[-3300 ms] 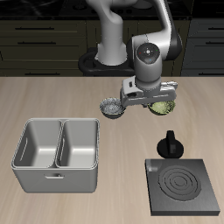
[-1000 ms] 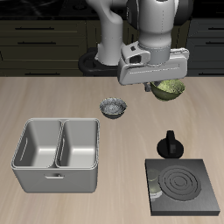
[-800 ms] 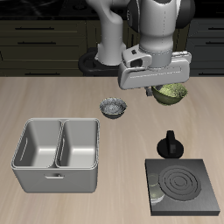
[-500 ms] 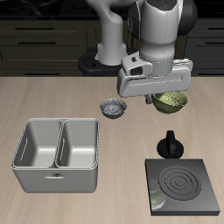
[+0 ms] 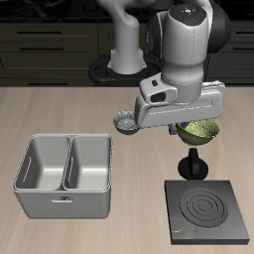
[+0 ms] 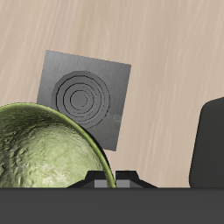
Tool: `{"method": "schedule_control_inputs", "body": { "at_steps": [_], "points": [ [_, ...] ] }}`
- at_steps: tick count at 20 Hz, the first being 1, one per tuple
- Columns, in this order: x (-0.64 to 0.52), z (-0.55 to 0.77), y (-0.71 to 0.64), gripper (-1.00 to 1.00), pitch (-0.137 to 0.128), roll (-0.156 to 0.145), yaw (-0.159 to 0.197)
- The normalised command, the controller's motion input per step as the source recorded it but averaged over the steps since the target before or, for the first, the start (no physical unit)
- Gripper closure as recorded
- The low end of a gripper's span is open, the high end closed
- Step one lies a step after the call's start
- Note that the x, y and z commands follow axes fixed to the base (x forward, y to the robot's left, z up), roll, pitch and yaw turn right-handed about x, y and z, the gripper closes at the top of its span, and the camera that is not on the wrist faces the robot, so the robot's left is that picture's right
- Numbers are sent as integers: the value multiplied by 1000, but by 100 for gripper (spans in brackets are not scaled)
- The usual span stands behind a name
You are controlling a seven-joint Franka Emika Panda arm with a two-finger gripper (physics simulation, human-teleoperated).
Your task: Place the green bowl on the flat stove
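Observation:
My gripper (image 5: 190, 123) is shut on the rim of the green bowl (image 5: 200, 131) and holds it in the air, above the small black knobbed pot (image 5: 192, 165). The bowl's olive, faceted inside fills much of the wrist view (image 6: 44, 153). The flat stove (image 5: 207, 211), a dark grey square plate with ring marks, lies near the table's front edge, below and in front of the held bowl. It also shows in the wrist view (image 6: 86, 93), bare. One dark finger (image 6: 210, 144) shows beside the bowl.
A grey-silver patterned bowl (image 5: 125, 122) sits on the table behind my gripper. A double-basin grey metal tray (image 5: 65, 175) stands on the far side of the table from the stove. The robot's base (image 5: 124, 55) stands at the back.
My gripper has carried the green bowl from farther back, high in the air, toward the table's front edge, now over the black pot and closer to the stove.

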Motion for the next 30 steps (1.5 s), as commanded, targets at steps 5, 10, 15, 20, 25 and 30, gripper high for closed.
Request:
{"method": "schedule_control_inputs", "body": {
  "at_steps": [5,10,15,20,25,30],
  "points": [
    [392,-56,-16,100,10,4,-5],
    [474,-134,-79,100,-8,0,7],
    [241,-66,60,100,-1,30,4],
    [144,-166,211,100,25,43,4],
    [8,-410,288,100,24,61,27],
    [7,-316,153,100,18,36,29]
  ]
}}
